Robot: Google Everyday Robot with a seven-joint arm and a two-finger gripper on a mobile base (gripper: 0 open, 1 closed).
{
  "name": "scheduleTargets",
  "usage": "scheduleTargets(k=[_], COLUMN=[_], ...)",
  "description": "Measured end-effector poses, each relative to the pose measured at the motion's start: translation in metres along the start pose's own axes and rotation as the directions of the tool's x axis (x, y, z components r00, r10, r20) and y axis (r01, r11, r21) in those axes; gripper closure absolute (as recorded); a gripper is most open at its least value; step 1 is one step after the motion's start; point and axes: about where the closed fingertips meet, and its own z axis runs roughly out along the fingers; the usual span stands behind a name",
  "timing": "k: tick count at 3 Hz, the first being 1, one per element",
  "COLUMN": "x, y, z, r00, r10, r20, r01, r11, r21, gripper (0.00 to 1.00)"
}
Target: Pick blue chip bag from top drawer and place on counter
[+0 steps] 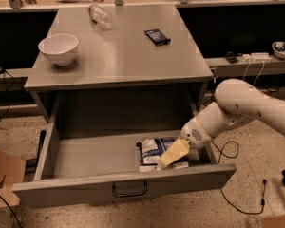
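One arm (pixel 242 106) comes in from your right and slants down into the top drawer (pixel 61 191), which stands pulled wide open under the counter (pixel 118 51). Your gripper (pixel 164 161) is low inside the drawer's front right part, its pale tip lying on the blue chip bag (pixel 151 148). Whether it is spread or has a hold of the bag, you cannot tell from this view. The bag lies flat on the drawer floor, right of centre and close behind the front panel, above and to the right of the wire handle (pixel 129 190). On the counter you have a white bowl (pixel 58 48) at the left, a small dark blue box (pixel 157 36) toward the right, and a clear bottle (pixel 99 15) lying near the far edge.
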Motion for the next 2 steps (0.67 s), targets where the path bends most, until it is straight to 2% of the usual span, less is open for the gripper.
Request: scheduleTargets(k=[1,2], x=[-0.002,-0.012], y=[-0.002,0.002], z=[-0.004,-0.017], r00=[1.000,0.999], r10=[0.005,-0.020], r20=[0.007,0.028], r01=[-0.005,0.018], r11=[0.9998,0.9989], r21=[0.018,0.044], gripper=[0.49,0.72])
